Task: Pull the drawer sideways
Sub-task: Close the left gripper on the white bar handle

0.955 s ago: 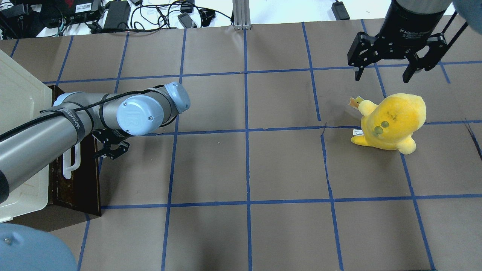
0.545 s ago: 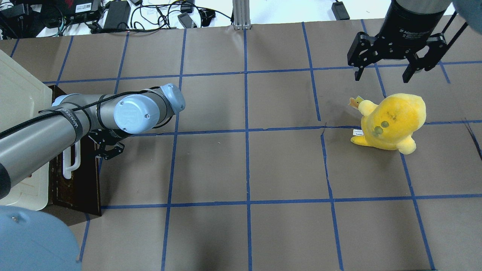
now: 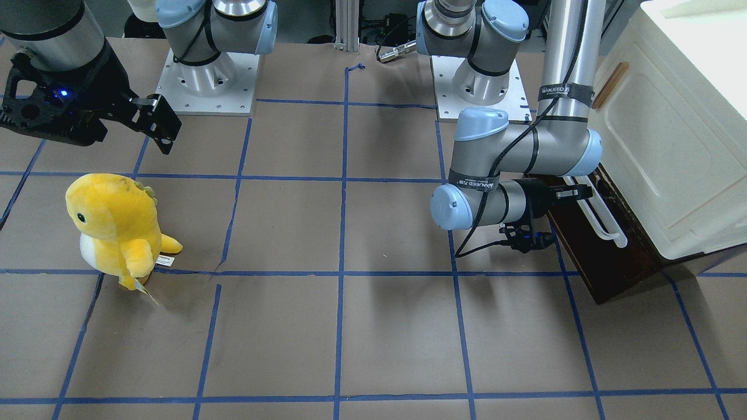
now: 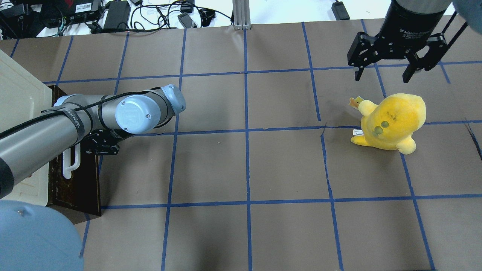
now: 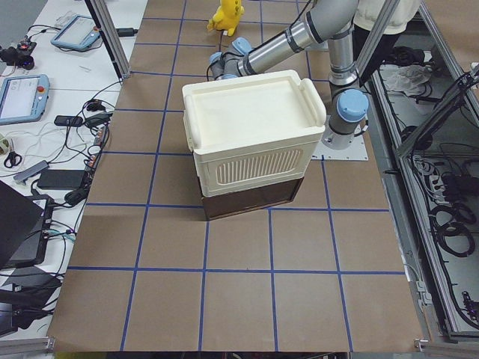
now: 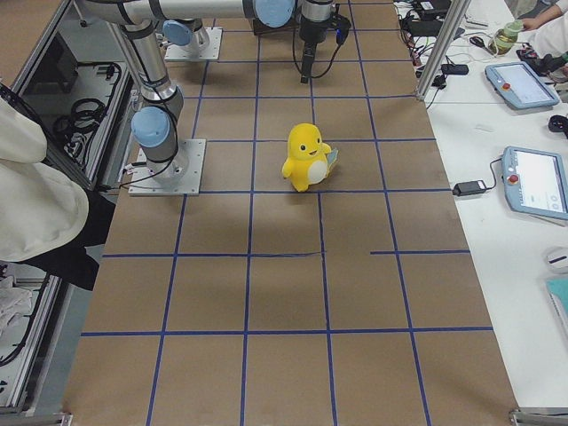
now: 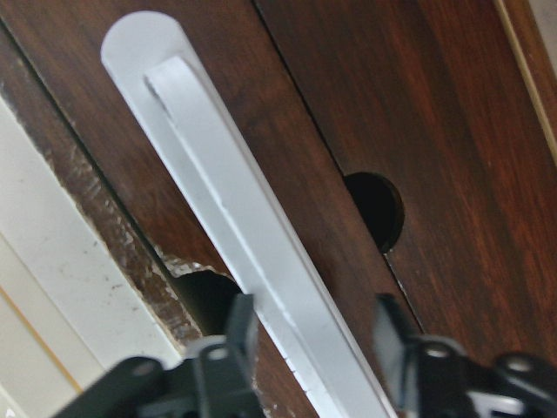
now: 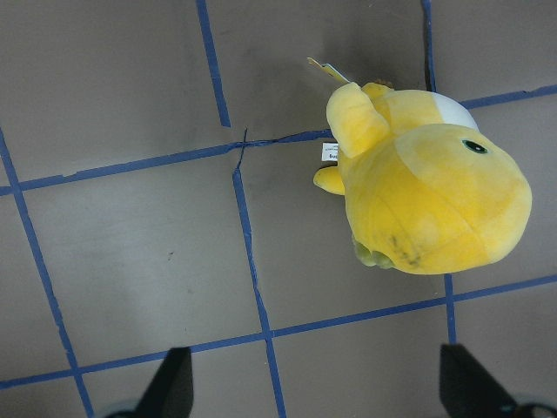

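The dark brown wooden drawer [image 4: 77,184] sits under a cream cabinet at the table's left end and looks closed. It also shows in the front view [image 3: 604,262]. Its long white bar handle [image 4: 71,163] fills the left wrist view [image 7: 235,209]. My left gripper [image 4: 90,146] is closing at the drawer front. Its fingers [image 7: 239,326] stand on either side of the handle bar, without clamping it. My right gripper [image 4: 382,77] is open and empty, hovering above the table at the far right.
The cream-white cabinet [image 3: 671,134] with a small wooden handle [image 3: 610,84] stands on top of the drawer. A yellow plush toy [image 4: 391,120] stands under the right gripper. Cables and devices [image 4: 113,15] lie beyond the table's far edge.
My left gripper has moved left, in toward the drawer's white handle, and its fingers are now mostly hidden under the wrist in the overhead view. The right arm has not moved.
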{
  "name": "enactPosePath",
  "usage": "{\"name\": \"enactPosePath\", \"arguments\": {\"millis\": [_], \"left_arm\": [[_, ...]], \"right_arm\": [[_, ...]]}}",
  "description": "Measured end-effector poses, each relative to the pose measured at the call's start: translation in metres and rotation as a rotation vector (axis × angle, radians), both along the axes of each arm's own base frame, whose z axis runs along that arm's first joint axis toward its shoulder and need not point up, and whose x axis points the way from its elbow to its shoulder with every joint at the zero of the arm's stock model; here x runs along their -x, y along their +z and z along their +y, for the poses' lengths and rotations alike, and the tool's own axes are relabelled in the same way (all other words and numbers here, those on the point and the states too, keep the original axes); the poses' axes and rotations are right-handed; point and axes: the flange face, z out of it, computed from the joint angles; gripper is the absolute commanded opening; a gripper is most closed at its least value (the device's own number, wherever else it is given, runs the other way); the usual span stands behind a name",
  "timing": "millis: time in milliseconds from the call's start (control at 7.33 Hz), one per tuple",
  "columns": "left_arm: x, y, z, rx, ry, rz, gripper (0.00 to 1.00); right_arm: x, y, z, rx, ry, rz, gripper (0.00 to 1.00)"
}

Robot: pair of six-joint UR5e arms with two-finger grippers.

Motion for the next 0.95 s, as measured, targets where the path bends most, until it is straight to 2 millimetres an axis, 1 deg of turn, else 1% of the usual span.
{"name": "enactPosePath", "arguments": {"millis": [409,682,955], "left_arm": [[0.005,-0.001,0.001,0.015,-0.004,-0.005,0.16],[0.025,-0.002,0.005,0.031,-0.038,-0.009,0.16],[0.04,-0.002,0.007,0.033,-0.069,-0.011,0.16]], "right_arm": [[0.0,0.0,0.0,-0.001,0.0,0.0,1.0],[0.0,0.0,0.0,-0.001,0.0,0.0,1.0],[0.0,0.0,0.0,-0.001,0.0,0.0,1.0]]}}
